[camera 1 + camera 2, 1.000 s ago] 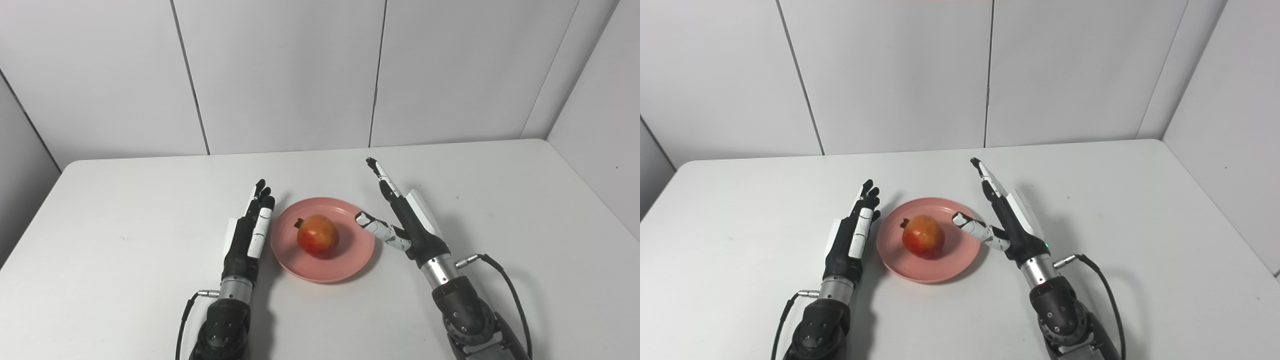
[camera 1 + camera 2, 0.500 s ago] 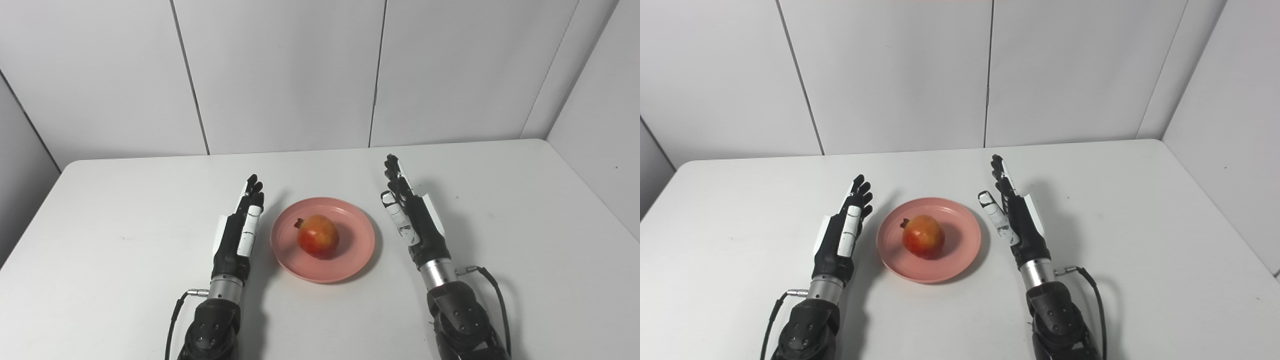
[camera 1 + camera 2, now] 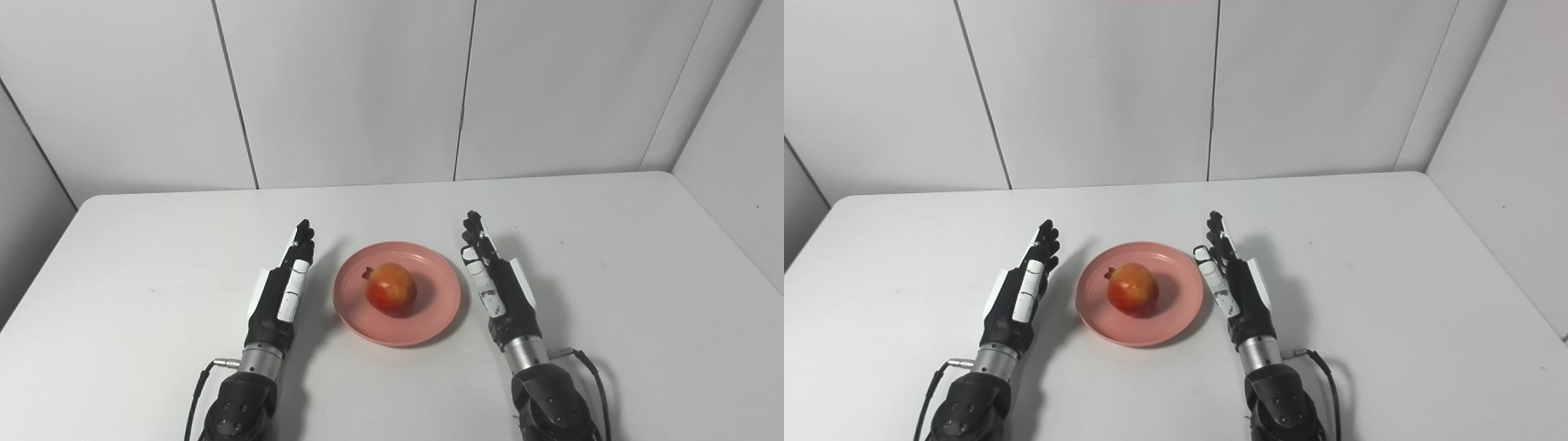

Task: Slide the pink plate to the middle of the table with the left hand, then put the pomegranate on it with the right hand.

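Left eye view shows the plate [image 3: 397,294] lying flat near the middle of the white surface [image 3: 612,257], with the pomegranate [image 3: 391,290] resting on it, a little left of the plate's centre, its small crown pointing up and to the left. The left hand [image 3: 282,289] lies to the left of the plate, fingers straight and held together, pointing away from the robot, holding nothing; a strip of bare surface separates it from the plate rim. The right hand [image 3: 497,285] lies to the right of the plate, likewise stretched out flat and empty, its thumb side just beside the rim; whether it touches the rim cannot be told. Neither hand touches the pomegranate. In the right eye view the gap between the left hand [image 3: 1020,293] and the plate [image 3: 1139,294] reads wider, and the right hand [image 3: 1235,286] appears closer against the rim
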Controlling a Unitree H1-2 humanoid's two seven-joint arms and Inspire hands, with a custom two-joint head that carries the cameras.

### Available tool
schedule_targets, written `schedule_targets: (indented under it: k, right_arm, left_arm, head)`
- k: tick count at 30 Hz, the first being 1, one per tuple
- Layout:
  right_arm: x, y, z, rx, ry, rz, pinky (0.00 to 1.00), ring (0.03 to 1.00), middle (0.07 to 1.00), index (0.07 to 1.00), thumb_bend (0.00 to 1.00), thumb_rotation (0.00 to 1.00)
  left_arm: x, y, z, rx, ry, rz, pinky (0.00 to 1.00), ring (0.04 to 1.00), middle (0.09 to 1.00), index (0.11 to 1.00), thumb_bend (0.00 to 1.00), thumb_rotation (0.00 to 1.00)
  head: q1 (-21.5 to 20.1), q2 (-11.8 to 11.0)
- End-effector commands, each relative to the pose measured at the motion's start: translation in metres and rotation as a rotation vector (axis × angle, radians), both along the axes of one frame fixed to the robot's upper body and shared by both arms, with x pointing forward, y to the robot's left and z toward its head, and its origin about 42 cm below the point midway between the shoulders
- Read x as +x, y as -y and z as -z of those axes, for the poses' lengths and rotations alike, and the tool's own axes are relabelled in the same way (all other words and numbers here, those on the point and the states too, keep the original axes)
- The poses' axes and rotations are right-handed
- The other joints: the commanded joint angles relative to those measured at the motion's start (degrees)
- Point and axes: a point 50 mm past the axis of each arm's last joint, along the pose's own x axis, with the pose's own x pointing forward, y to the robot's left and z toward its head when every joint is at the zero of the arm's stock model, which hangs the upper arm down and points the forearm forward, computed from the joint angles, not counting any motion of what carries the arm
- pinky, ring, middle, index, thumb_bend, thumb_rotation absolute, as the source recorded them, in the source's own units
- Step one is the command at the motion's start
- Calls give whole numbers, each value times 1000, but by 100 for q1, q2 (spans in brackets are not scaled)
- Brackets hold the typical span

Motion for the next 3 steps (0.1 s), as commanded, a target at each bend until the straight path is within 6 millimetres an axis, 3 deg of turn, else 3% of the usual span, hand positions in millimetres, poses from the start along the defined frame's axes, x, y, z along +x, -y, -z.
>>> schedule_targets:
  k: [1, 3]
  right_arm:
    - [5, 0, -16, 43, 45, 19, 1000, 1000, 1000, 1000, 740, 921]
    - [5, 2, -14, 68, 28, 35, 1000, 1000, 1000, 993, 774, 886]
  left_arm:
    - [5, -3, -18, -8, 62, 11, 1000, 1000, 1000, 1000, 755, 1000]
    - [5, -4, -18, -5, 57, 11, 1000, 1000, 1000, 1000, 753, 1000]
  head:
    - [6, 6]
    - [-2, 3]
